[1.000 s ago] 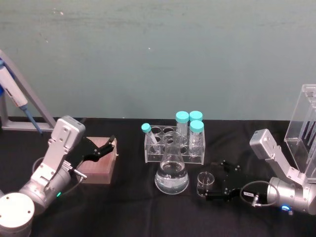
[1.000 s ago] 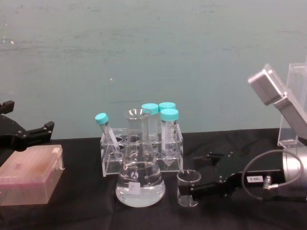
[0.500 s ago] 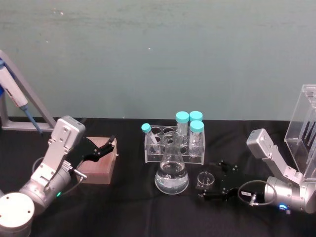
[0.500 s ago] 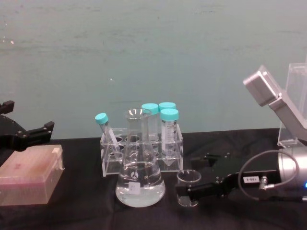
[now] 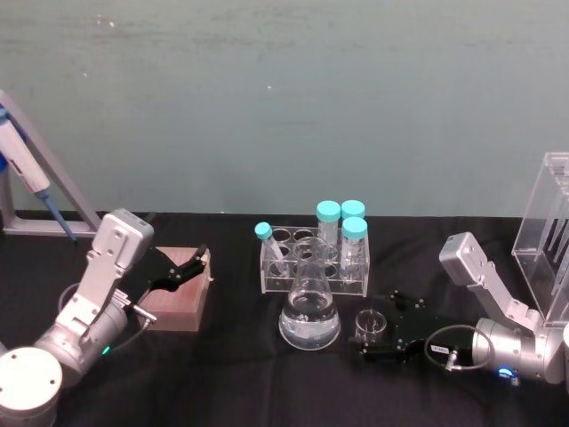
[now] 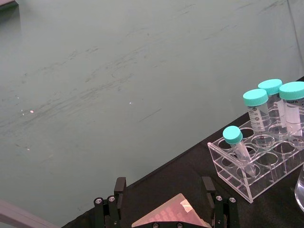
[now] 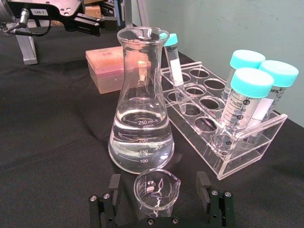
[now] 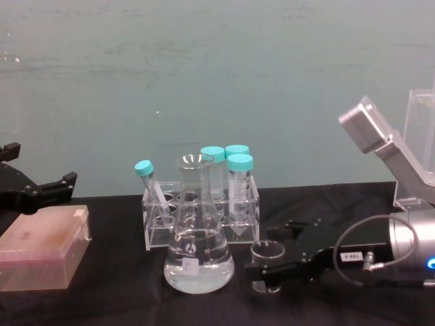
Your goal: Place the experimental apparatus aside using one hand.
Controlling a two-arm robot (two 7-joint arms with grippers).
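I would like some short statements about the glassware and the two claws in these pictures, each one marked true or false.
1. The small beaker stands upright inside the open right claw. True.
2. The conical flask is empty. False: it holds clear liquid in its lower part.
3. The clear rack behind the flask holds four tubes with teal caps, one of them leaning. True.
4. The left claw is closed on the flask. False: it is open above the pink box, on the robot's left, apart from the flask.
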